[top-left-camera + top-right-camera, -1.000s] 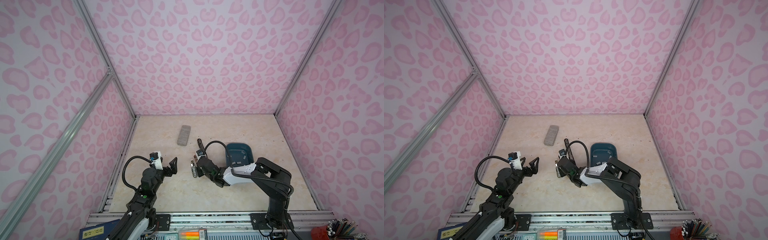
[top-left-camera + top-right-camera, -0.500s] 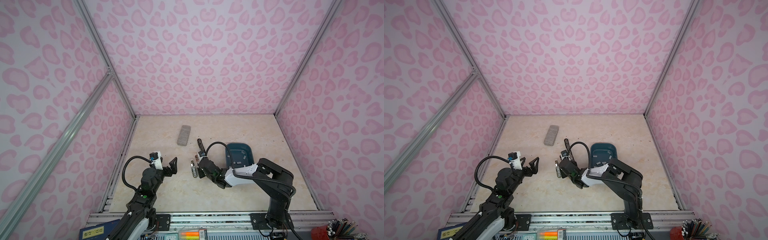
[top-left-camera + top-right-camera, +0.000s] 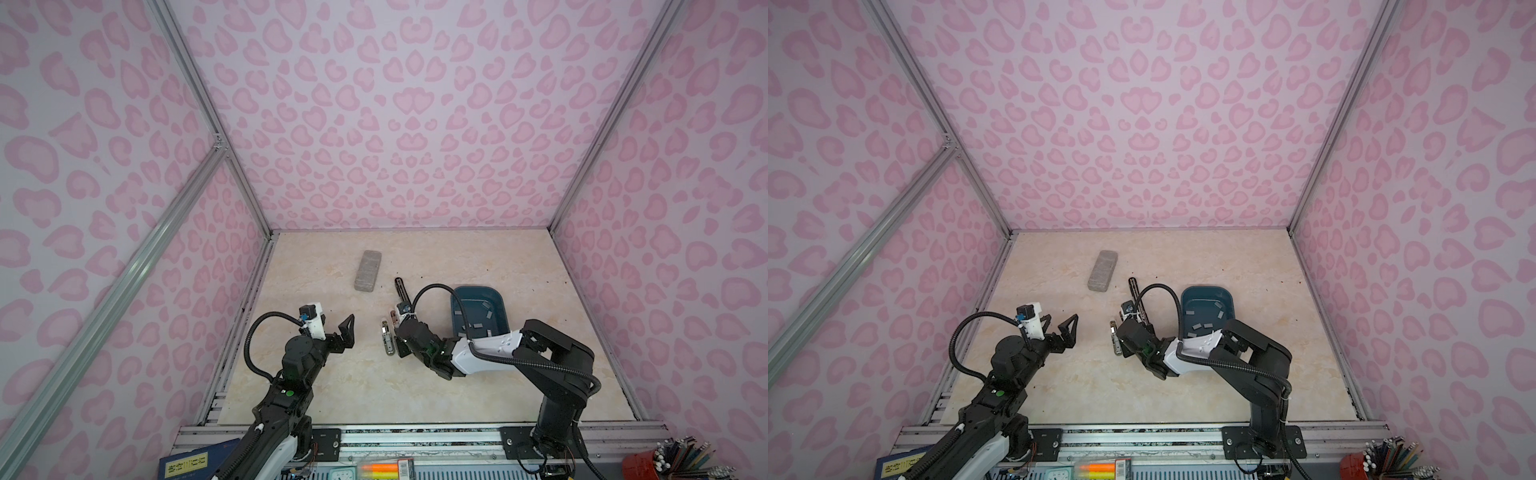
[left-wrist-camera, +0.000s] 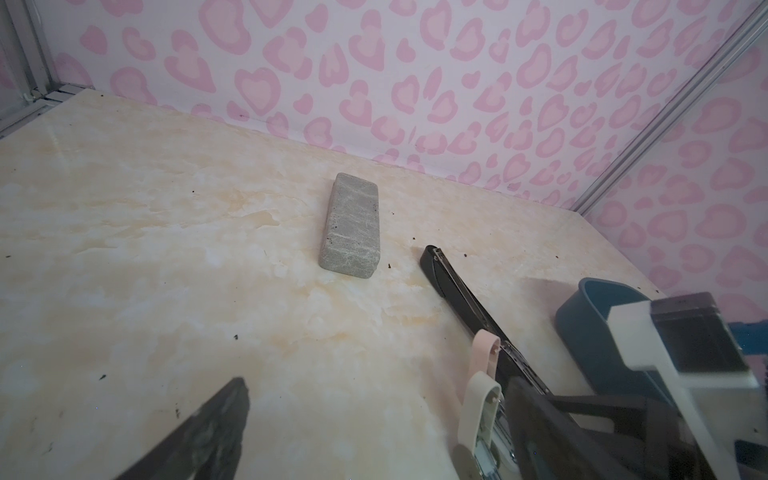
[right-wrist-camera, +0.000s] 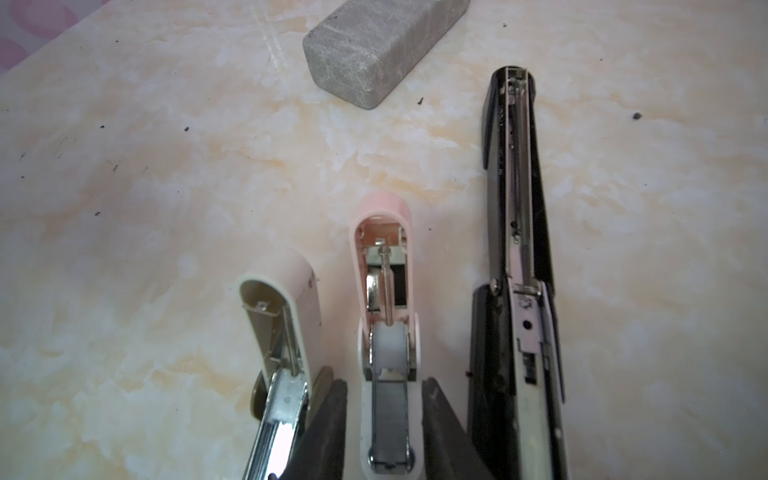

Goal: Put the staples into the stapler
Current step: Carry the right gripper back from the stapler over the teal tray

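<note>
Three staplers lie hinged open side by side: a cream one [image 5: 286, 299], a pink one [image 5: 384, 232] and a long black one [image 5: 519, 208]. A grey strip of staples [image 5: 388, 419] rests in the pink stapler's channel. My right gripper [image 5: 384, 384] is open, with one finger on each side of that channel, and nothing is pinched. More staples [image 3: 478, 316] lie loose in the blue tray [image 3: 473, 287]. My left gripper [image 3: 334, 330] hovers wide open and empty to the left of the staplers.
A grey speckled block [image 3: 368, 270] lies behind the staplers, towards the back wall. Pink patterned walls close in three sides. A metal rail [image 3: 415, 432] runs along the front edge, with a pencil cup [image 3: 640, 463] beyond it.
My right gripper has edged slightly to the right and its jaws have come apart from shut. The left arm has not moved.
</note>
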Controlling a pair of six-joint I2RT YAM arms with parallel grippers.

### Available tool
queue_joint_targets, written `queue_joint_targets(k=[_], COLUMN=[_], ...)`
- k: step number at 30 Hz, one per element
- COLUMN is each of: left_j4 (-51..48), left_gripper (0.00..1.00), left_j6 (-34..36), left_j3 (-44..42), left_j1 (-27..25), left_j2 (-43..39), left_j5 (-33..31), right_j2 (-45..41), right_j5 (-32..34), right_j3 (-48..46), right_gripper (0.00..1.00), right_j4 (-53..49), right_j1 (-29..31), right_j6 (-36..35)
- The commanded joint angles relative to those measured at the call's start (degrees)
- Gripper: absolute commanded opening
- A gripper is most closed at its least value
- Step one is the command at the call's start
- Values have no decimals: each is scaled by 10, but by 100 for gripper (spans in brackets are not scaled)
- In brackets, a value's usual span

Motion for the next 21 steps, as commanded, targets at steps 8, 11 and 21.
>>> queue_joint_targets(k=[8, 11, 21], left_j4=[19, 17, 25], left_gripper=[97, 97, 97], left_j6=[-2, -3, 2], left_j3=[2, 8, 33], left_j1=[0, 1, 1], left_j2=[5, 16, 78], left_j5=[-12, -18, -13], right_j2=[-154, -224, -407], right_j5=[116, 168, 121], right_j3=[-25, -36, -62], right_gripper=[31, 30, 31], right_j4=[-126, -197, -393], right_j1=[17, 15, -124], right_j6=[20, 37, 76])
